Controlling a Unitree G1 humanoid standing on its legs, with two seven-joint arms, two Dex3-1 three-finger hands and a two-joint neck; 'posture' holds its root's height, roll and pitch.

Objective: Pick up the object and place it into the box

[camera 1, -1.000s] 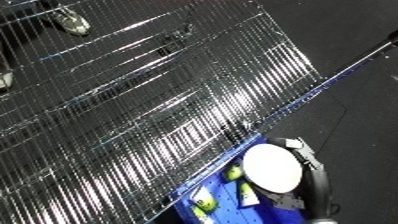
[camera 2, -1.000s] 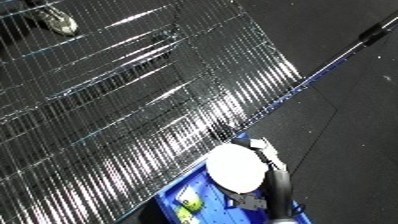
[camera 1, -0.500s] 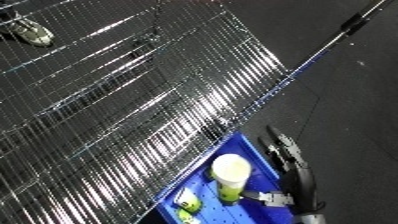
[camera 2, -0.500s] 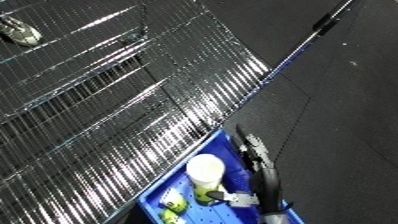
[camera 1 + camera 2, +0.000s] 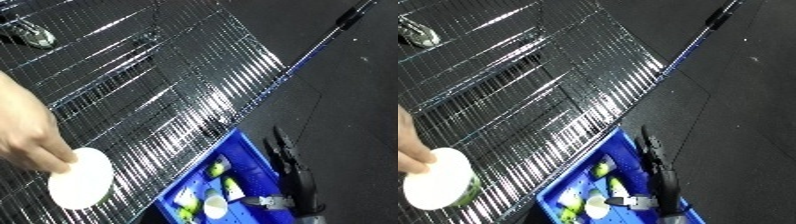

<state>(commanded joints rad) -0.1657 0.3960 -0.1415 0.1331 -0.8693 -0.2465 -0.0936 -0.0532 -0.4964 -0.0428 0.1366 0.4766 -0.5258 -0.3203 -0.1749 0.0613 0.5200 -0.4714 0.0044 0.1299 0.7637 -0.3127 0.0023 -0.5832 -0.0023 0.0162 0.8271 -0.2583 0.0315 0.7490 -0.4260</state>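
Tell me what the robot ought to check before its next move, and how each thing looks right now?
1. Right hand empty and ready: ok, its fingers are straight and hold nothing, over the bin's right edge.
2. Blue bin within reach: ok, it sits right beside that hand.
3. Earlier objects inside the bin: ok, a white cup and green-and-white items lie in it.
4. Next object available: not ok, a person's hand is holding the round white container on the wire shelf.
5. Left hand: cannot tell, it shows in neither view.
6. Room left in the bin: cannot tell, part of it is out of view.
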